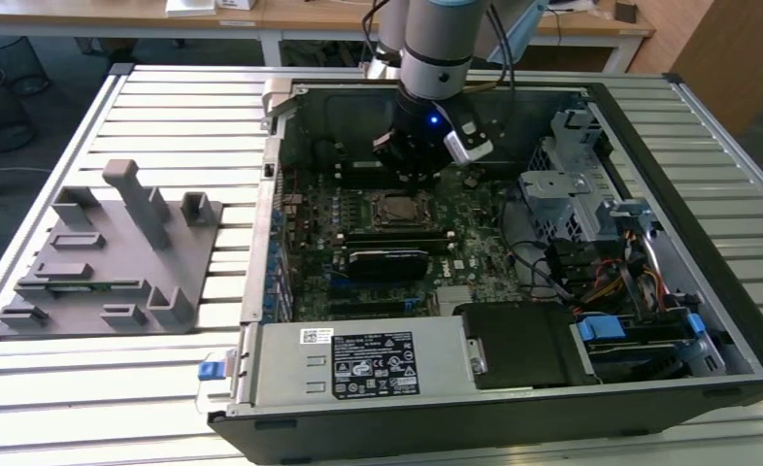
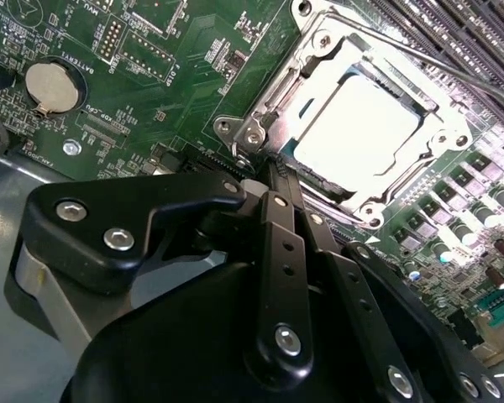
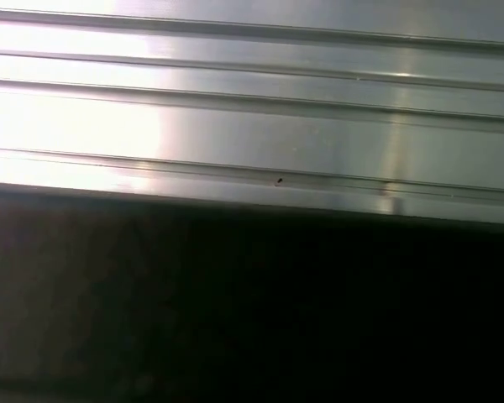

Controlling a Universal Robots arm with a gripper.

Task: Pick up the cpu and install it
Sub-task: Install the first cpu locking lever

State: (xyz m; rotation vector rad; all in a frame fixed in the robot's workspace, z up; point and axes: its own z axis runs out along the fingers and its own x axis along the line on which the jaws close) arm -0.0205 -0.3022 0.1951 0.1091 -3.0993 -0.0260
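A grey fixture tray (image 1: 110, 257) with upright posts sits on the slatted metal worktop (image 1: 161, 107) at the exterior view's left, just beside an open computer case (image 1: 731, 291) that lies on its side. Inside the case, a green motherboard (image 1: 459, 243) covers the floor, with a labelled power supply (image 1: 355, 364) along the near edge and a drive cage (image 1: 576, 194) with coloured cables at the exterior view's right. The arm (image 1: 436, 39) reaches down into the case from the far side, and its hand (image 1: 408, 155) hangs just above the board, close beside the socket (image 1: 393, 209). In the second wrist view, the cpu (image 2: 357, 126) lies flat in the socket (image 2: 260, 126), its bright metal top glaring white inside the silvery frame. The black hand (image 2: 273, 180) is pressed together and pinches nothing, its tips meeting near the frame's edge, apart from the chip. A round coin battery (image 2: 52, 87) sits on the board well apart from the socket. The first wrist view shows ribbed metal slats (image 3: 252, 109) above a dark band.
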